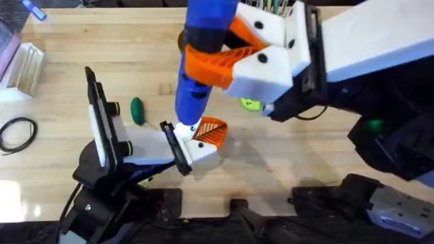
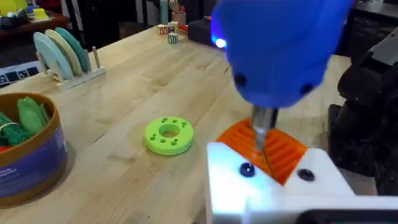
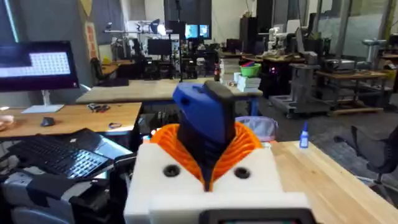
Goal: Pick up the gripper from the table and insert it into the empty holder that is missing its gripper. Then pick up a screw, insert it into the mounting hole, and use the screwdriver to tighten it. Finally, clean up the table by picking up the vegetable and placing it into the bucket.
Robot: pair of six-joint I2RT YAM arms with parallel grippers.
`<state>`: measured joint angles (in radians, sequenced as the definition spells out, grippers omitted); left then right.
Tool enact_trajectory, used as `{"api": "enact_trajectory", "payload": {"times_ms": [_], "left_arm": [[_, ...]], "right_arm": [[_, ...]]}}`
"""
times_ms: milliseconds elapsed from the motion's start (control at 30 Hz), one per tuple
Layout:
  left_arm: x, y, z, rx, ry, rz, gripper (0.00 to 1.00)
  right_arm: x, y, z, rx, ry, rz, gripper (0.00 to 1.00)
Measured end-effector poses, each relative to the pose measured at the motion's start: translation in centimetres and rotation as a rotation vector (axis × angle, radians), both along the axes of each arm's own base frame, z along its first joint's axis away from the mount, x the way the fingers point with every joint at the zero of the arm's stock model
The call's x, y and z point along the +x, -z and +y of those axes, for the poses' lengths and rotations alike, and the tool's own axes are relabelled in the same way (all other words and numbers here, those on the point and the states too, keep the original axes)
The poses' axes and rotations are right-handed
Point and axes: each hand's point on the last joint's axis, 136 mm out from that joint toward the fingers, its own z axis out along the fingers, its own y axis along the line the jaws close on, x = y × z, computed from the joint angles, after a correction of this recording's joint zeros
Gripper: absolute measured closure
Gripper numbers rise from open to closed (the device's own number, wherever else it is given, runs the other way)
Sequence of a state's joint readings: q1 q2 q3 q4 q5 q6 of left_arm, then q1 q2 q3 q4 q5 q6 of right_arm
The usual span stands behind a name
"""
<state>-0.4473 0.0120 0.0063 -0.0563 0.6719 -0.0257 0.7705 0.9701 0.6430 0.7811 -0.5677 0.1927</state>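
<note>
From overhead, the right gripper (image 1: pixel 234 57) rises large under the camera, its orange pads clamped on the blue screwdriver (image 1: pixel 200 61), which stands upright with its tip down at the holder (image 1: pixel 193 148). The orange gripper piece (image 1: pixel 211 132) sits seated in that holder, at the end of the left arm's fixture. The vegetable (image 1: pixel 137 110) lies on the table (image 1: pixel 285 163) to the left, between the holder and the upright black stand. A lime-green disc (image 1: pixel 249 104) peeks out beside the right arm.

From the left wrist, the screwdriver's metal tip (image 2: pixel 261 127) presses down over the orange ribbed piece (image 2: pixel 283 152); it seems to meet a screw, though blur hides that. The mounting hole (image 2: pixel 247 169) shows dark in the white block. The bucket (image 2: pixel 31 149) stands well apart. I cannot tell how the left gripper stands.

From the right wrist, the white fingers (image 3: pixel 168 174) grip the screwdriver body (image 3: pixel 205 118).
</note>
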Motion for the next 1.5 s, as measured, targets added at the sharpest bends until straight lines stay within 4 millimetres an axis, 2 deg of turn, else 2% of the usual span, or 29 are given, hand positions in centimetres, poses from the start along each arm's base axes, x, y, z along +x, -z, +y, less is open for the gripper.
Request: {"api": "enact_trajectory", "payload": {"times_ms": [200, 400, 1500], "left_arm": [[0.2, 0.0, 0.1, 0.0, -0.011, -0.001, 0.993], [0.2, 0.0, 0.1, 0.0, -0.012, -0.001, 0.993], [0.2, 0.0, 0.1, 0.0, -0.014, 0.001, 0.993]], "right_arm": [[-0.2, 0.3, 0.3, -0.009, -0.01, -0.004, 0.978], [0.1, 1.7, 0.6, -0.061, -0.003, 0.02, 0.978], [0.6, 2.6, 1.1, -0.086, 0.002, 0.025, 0.978]]}}
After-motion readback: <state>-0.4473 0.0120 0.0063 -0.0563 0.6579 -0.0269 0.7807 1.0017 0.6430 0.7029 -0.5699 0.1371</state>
